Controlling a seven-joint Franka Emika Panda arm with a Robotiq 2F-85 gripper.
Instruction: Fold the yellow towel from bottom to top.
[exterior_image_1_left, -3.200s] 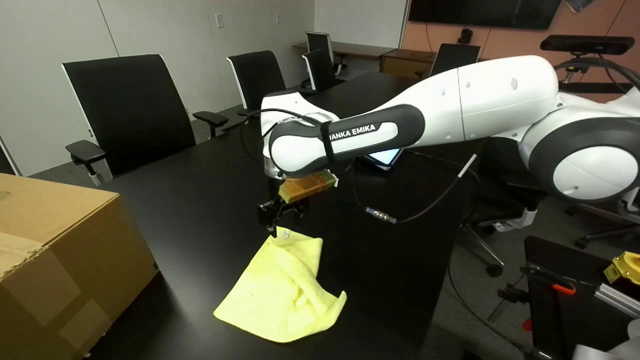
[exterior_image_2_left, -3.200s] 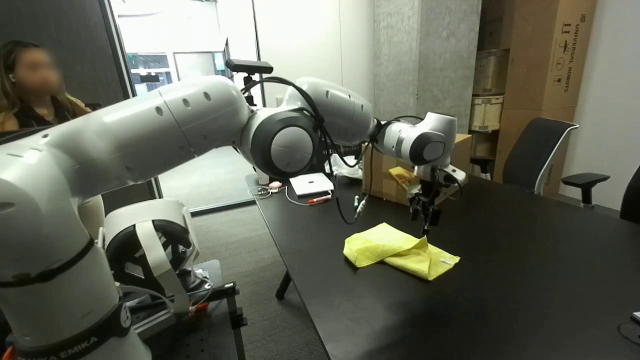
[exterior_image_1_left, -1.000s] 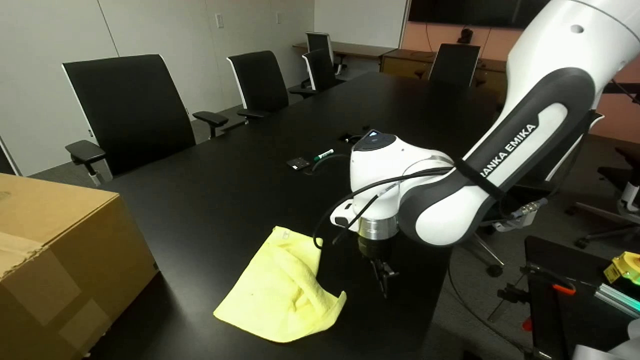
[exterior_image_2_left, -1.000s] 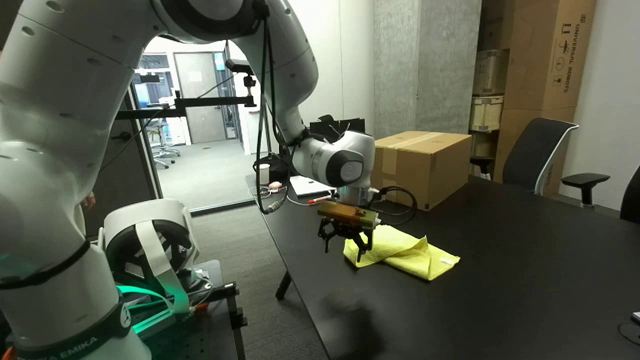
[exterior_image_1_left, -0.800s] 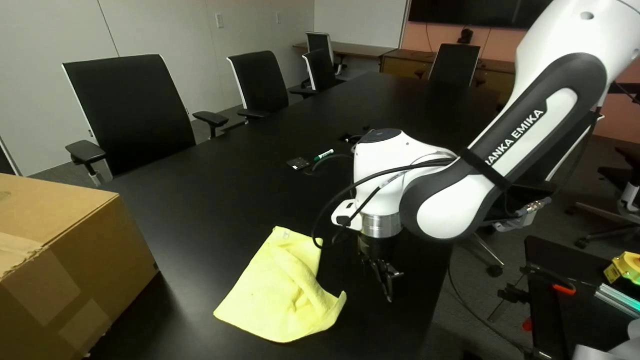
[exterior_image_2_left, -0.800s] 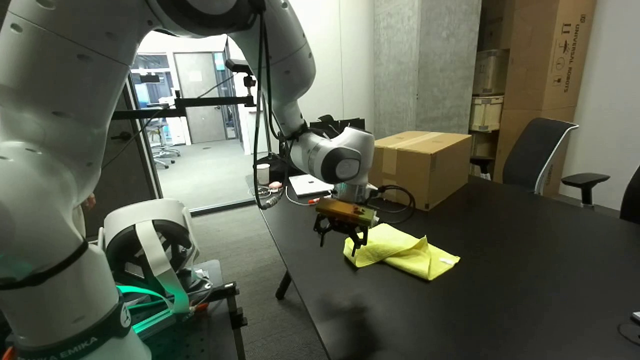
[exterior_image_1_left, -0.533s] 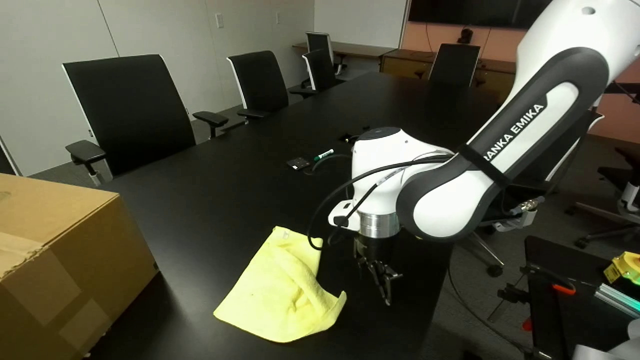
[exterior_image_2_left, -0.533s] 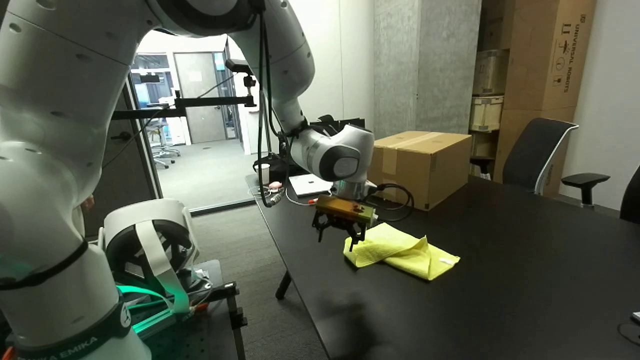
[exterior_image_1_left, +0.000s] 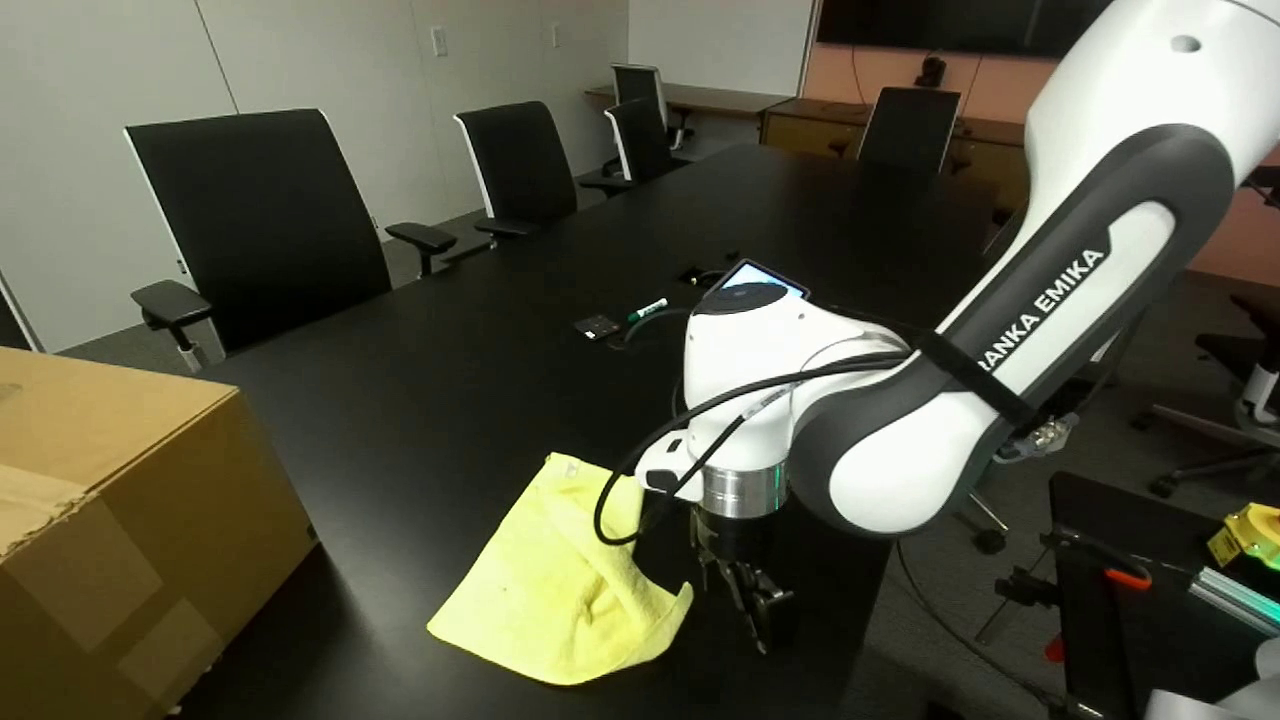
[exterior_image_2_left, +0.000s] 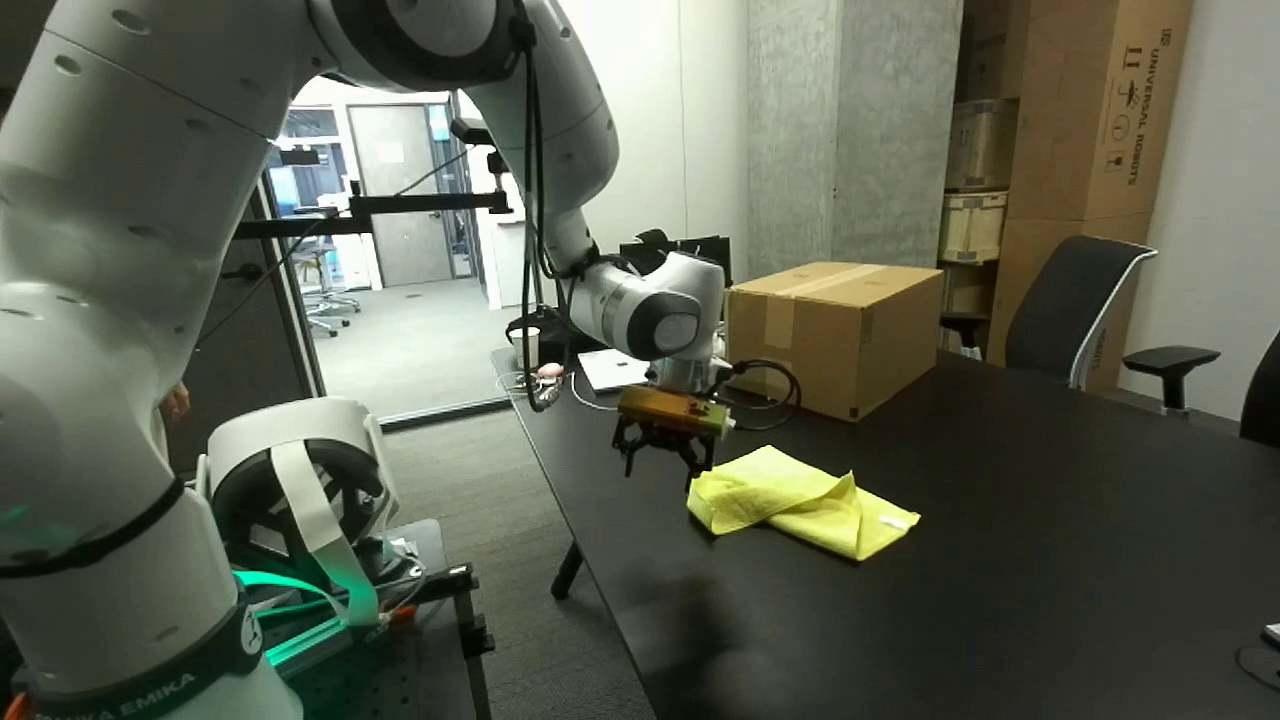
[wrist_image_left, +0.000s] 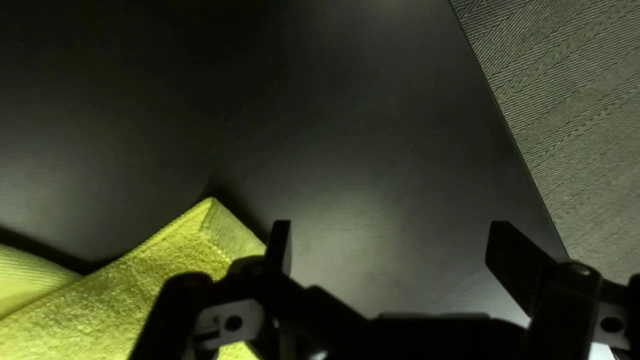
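The yellow towel (exterior_image_1_left: 540, 600) lies creased on the black table, with a rolled ridge across it and one corner turned up; both exterior views show it. At one end a small white tag (exterior_image_2_left: 893, 521) is visible. My gripper (exterior_image_1_left: 765, 620) hangs over the table just beside the turned-up corner, towards the table's edge. In the wrist view the gripper (wrist_image_left: 390, 230) stands wide open with only bare tabletop between its fingers. The towel (wrist_image_left: 125, 285) is at the lower left there, partly hidden behind a finger (wrist_image_left: 280, 245). The gripper (exterior_image_2_left: 660, 475) appears above the tabletop, apart from the cloth.
A cardboard box (exterior_image_1_left: 150, 530) sits on the table on the far side of the towel from my gripper. The table's edge (wrist_image_left: 510, 132) runs close by the gripper, with carpet beyond. A marker (exterior_image_1_left: 648, 309), a tablet (exterior_image_1_left: 770, 277) and a laptop (exterior_image_2_left: 608, 369) also rest on the table.
From above the towel's tagged end, the arm has swung to the turned-up corner. Over the last half second it has lowered and shifted slightly towards the box side. The towel has not moved.
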